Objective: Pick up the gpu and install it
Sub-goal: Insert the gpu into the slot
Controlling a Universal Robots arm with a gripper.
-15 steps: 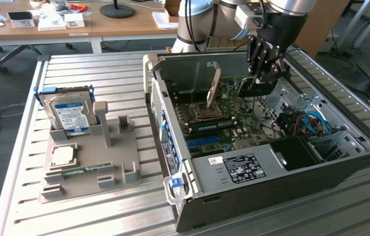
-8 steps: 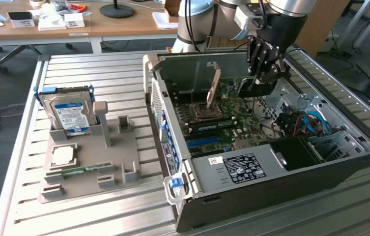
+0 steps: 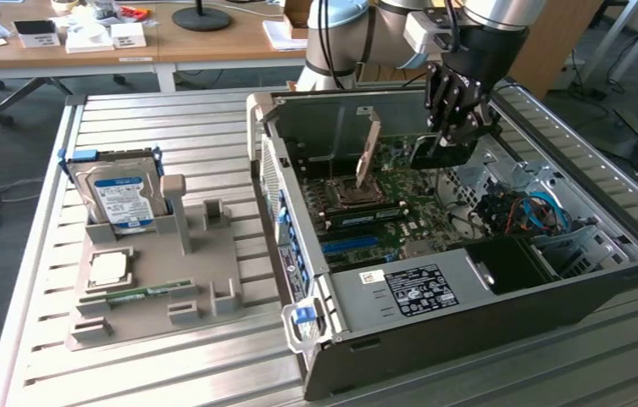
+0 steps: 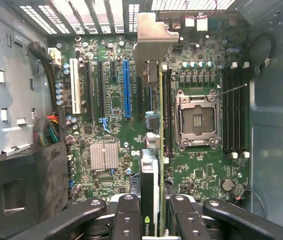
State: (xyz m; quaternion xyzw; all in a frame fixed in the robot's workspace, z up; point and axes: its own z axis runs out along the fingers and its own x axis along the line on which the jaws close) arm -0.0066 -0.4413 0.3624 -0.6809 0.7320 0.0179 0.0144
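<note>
Exterior view shows me the pincer (image 3: 454, 136) lowered inside the open computer case (image 3: 500, 297), above the motherboard (image 3: 398, 212). It is clamped on the gpu (image 3: 437, 155), which it holds on its edge, with the silver bracket (image 3: 371, 144) upright at the end toward the rear wall of the case. From the wrist view I see the same grip. The two black fingers (image 4: 126, 215) press on both faces of the gpu (image 4: 151, 190), so the jaws are only as far apart as the card is thick. The card runs over the board between the blue slot (image 4: 126, 90) and the CPU socket (image 4: 197, 120). If its lower edge touches a slot, I cannot tell. On the exterior view's left, a hard drive (image 3: 121, 199) stands in the grey holder (image 3: 206, 254), well apart from the case.
</note>
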